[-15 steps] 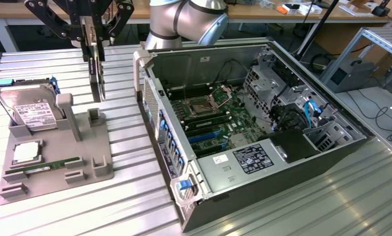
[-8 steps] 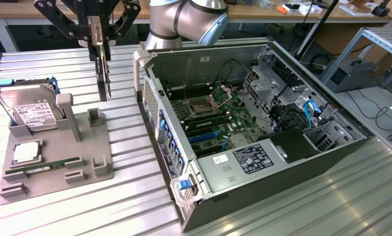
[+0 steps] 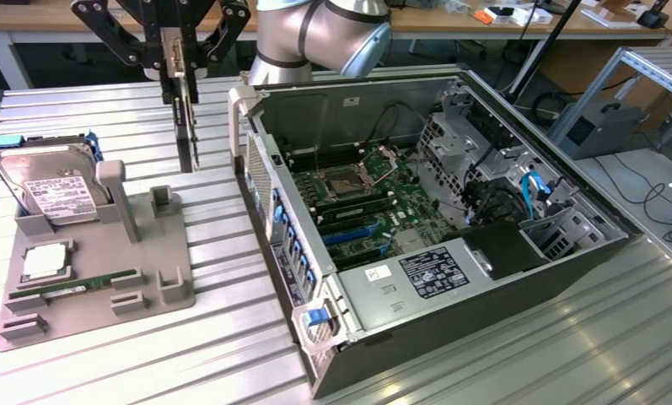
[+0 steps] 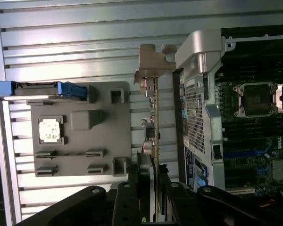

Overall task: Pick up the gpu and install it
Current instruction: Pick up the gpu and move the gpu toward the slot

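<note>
ribbed silver tabletop (image 3: 88,110) carries a boxy, open metal computer case (image 3: 347,97). beside the case lies a flat grey moulded tray (image 3: 161,245). the black tool (image 3: 180,72) is clamped on the thin gpu (image 3: 187,126), which hangs edge-on just beside the case.

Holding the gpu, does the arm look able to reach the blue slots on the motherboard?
Probably yes. The gripper holds the gpu above the table beside the case, whose side is open, and nothing covers the blue slots.
</note>
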{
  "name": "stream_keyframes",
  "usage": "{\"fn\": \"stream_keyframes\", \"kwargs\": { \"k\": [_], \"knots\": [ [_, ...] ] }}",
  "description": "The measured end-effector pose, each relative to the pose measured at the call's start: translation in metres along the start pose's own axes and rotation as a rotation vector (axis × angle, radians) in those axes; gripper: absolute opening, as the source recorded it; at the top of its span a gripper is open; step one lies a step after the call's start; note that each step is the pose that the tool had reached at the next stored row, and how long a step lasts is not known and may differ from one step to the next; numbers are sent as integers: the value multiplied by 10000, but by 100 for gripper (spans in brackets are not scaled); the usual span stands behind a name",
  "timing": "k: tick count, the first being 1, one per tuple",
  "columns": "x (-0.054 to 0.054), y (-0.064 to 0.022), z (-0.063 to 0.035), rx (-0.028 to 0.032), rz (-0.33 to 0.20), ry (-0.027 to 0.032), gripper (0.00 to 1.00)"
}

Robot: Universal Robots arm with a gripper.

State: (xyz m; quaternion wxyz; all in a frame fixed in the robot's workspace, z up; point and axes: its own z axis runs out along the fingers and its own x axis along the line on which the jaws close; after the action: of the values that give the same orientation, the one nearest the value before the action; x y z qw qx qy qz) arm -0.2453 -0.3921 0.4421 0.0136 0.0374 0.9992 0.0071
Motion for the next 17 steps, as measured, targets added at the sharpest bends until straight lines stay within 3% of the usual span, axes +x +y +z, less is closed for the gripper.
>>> {"fn": "stream_keyframes", "kwargs": {
  "k": [17],
  "knots": [
    [-208,16,6,4,0,0,27]
  ]
}}
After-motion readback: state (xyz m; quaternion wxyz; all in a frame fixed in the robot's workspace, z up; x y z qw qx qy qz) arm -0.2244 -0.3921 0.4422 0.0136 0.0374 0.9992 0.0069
